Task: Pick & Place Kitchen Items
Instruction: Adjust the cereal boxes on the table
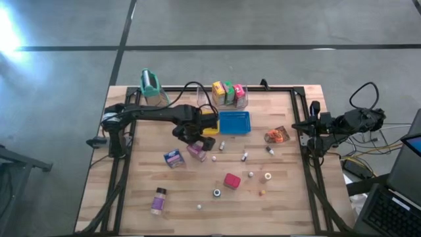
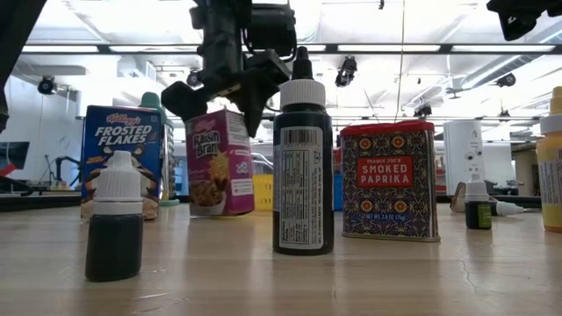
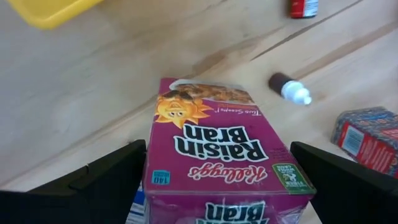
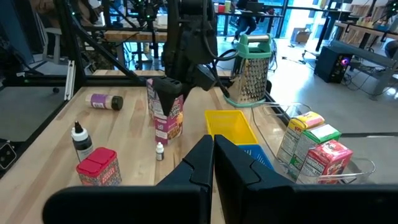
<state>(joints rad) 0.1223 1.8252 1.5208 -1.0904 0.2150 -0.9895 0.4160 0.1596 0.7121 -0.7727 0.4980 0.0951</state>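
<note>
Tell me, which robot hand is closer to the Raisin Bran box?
The left one. The left gripper hangs right over the Raisin Bran box, open, one finger on each side. The right gripper waits shut at the table's right edge, far from the box.

1. "Kellogg's Raisin Bran" on the pink carton (image 3: pixel 219 163), between the open left gripper (image 3: pixel 217 186) fingers.
2. "Frosted Flakes" on the blue carton (image 2: pixel 121 154), beside it.
3. "Trader Joe's Smoked Paprika" on the red tin (image 2: pixel 389 180), farther off.
</note>
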